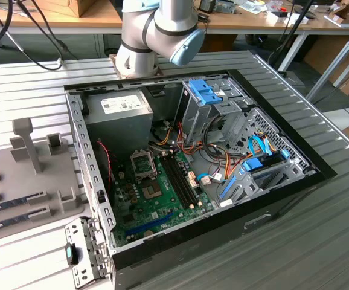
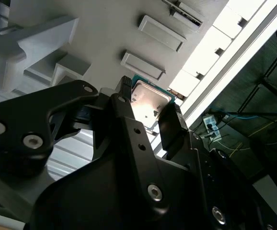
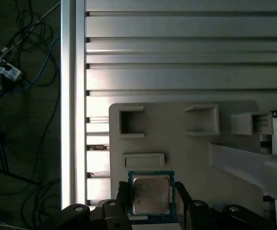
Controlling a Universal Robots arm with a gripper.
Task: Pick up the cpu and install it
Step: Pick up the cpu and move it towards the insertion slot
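Bracketing the cpu (image 3: 150, 193): gripper (image 3: 151, 187), set around the chip in both wrist views; clamped on it. Cpu (image 2: 150, 101): silver top up, green rim, at the grey holder tray (image 3: 196, 158) near its edge. Tray: on the ribbed metal desk (image 3: 177, 48). Exterior view: arm (image 1: 156, 30), open computer case (image 1: 283, 181), motherboard (image 1: 156, 199).

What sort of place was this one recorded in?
Most likely a robotics lab or workshop set up for PC assembly. An open computer case with its motherboard lies on a slotted aluminium table by the robot arm, a grey fixture plate beside it, and cluttered wooden benches stand behind.
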